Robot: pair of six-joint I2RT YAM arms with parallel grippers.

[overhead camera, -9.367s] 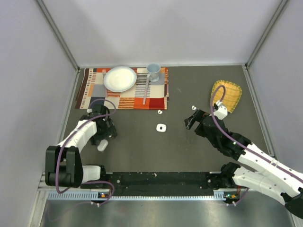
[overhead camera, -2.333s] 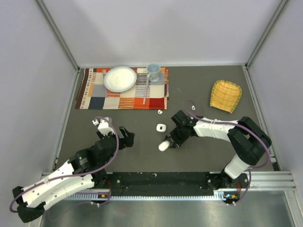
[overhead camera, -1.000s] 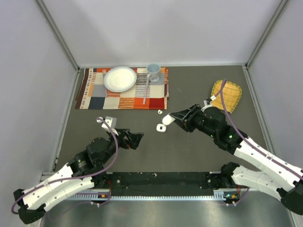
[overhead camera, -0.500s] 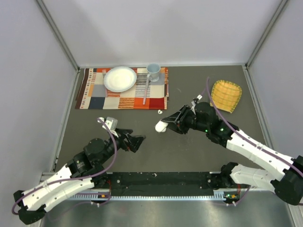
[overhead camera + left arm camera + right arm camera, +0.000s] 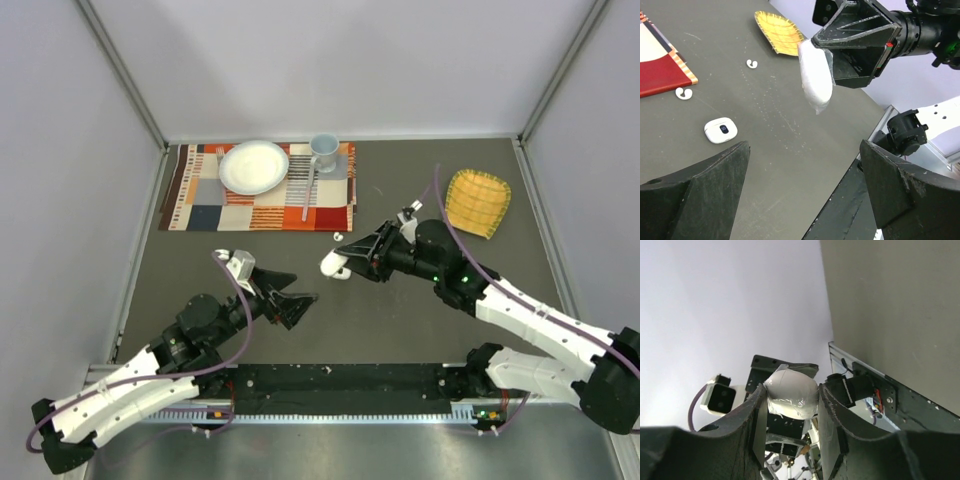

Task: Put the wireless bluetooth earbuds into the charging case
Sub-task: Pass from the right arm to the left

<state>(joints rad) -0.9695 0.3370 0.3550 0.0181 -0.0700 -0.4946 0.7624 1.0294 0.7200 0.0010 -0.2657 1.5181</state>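
Plate [image 5: 253,166], cup [image 5: 323,150] (on striped placemat [image 5: 200,205]), yellow mat [image 5: 478,202]

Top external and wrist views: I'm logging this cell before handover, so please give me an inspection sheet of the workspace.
Surface: dark grey table, matte.
Job's things: charging case held above the table; two earbuds lie loose, apart.
Clutter: small white square item; placemat bearing plate, cup, spoon; yellow woven mat.
Grippers: right gripper shut on charging case; left gripper open, empty.
Cables: purple cable loops along each arm.
Surroundings: pale walls; metal rail at the near edge.
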